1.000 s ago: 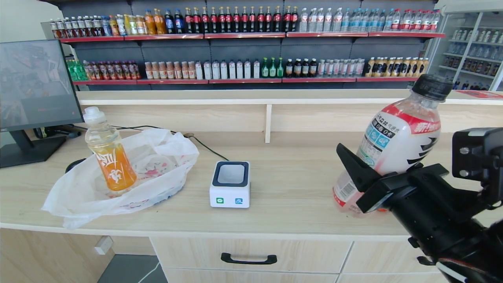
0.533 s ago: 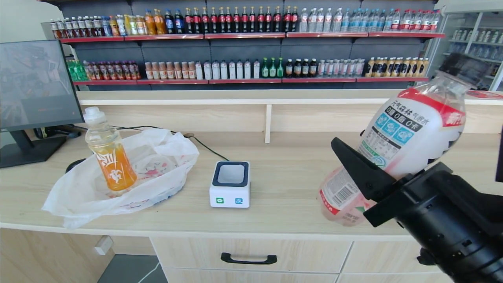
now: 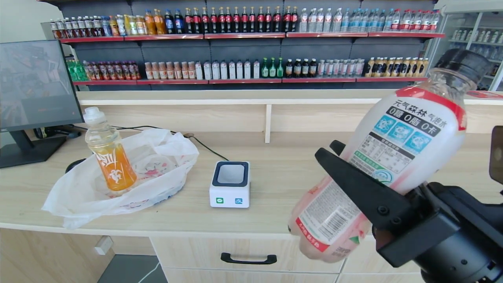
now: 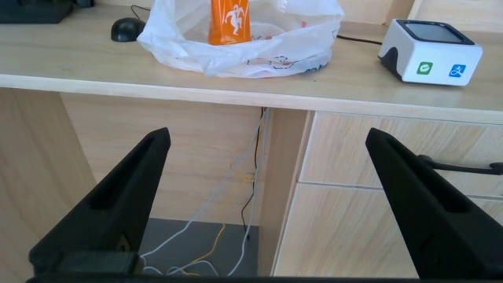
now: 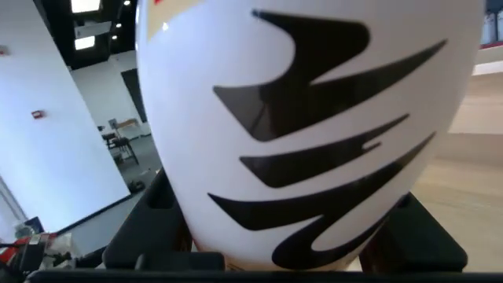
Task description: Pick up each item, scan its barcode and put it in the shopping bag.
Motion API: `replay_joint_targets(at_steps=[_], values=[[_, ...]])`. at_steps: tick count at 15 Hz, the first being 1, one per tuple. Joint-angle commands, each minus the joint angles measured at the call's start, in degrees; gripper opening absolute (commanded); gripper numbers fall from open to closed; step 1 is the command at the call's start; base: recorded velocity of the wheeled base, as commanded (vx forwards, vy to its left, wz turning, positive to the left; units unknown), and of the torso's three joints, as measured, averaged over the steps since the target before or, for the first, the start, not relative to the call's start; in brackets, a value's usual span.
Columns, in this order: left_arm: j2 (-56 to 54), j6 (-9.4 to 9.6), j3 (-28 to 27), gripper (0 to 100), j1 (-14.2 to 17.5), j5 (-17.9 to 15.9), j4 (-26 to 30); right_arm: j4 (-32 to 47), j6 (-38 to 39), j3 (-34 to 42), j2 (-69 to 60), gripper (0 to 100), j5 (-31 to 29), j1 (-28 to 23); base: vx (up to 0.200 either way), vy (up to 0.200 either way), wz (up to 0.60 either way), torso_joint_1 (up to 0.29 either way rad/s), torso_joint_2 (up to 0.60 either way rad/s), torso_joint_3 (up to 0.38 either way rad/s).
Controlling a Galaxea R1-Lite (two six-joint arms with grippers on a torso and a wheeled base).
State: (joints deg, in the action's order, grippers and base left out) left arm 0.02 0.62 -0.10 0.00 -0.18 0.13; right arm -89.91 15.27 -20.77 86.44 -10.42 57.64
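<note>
Scan step — pale pink plastic bottle (image 3: 397, 153).
My right gripper's (image 3: 328, 151) fingers (image 3: 353, 184) pinch it — next, barcode (image 3: 334, 225) over the white cube scanner (image 3: 230, 184).

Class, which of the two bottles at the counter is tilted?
The black-capped pink bottle, held by the right end effector, is tilted; the orange drink bottle stands upright in the shopping bag.

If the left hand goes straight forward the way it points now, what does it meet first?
The left hand would probably meet the counter's front edge or the white bag on it; depth is unclear.
</note>
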Motion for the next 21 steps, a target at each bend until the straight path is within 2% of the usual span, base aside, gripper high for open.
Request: replay_joint_targets(at_steps=[1,4,5,12,15,21], values=[[-0.02,-0.01,0.01,100,0.0,0.01,-0.05,-0.09,-0.16,-1.64,1.27,0,6.38,0.19,0.0,0.0,0.0,0.0,0.0,0.0],[-0.02,-0.01,0.01,100,0.0,0.01,-0.05,-0.09,4.85,-6.03,3.12,0,7.96,0.19,0.0,0.0,0.0,0.0,0.0,0.0],[-0.02,-0.01,0.01,100,0.0,0.01,-0.05,-0.09,10.04,-7.0,3.73,0,7.96,0.19,0.0,0.0,0.0,0.0,0.0,0.0],[-0.02,-0.01,0.01,100,0.0,0.01,-0.05,-0.09,23.05,-7.44,1.8,0,7.79,3.71,0.0,0.0,0.0,0.0,0.0,0.0],[-0.02,-0.01,0.01,100,0.0,0.01,0.04,-0.09,29.11,-6.3,0.3,0,7.87,3.45,0.0,0.0,0.0,0.0,0.0,0.0],[-0.02,-0.01,0.01,100,0.0,0.01,0.04,-0.09,34.65,-3.92,-0.31,0,7.35,3.01,0.0,0.0,0.0,0.0,0.0,0.0]])
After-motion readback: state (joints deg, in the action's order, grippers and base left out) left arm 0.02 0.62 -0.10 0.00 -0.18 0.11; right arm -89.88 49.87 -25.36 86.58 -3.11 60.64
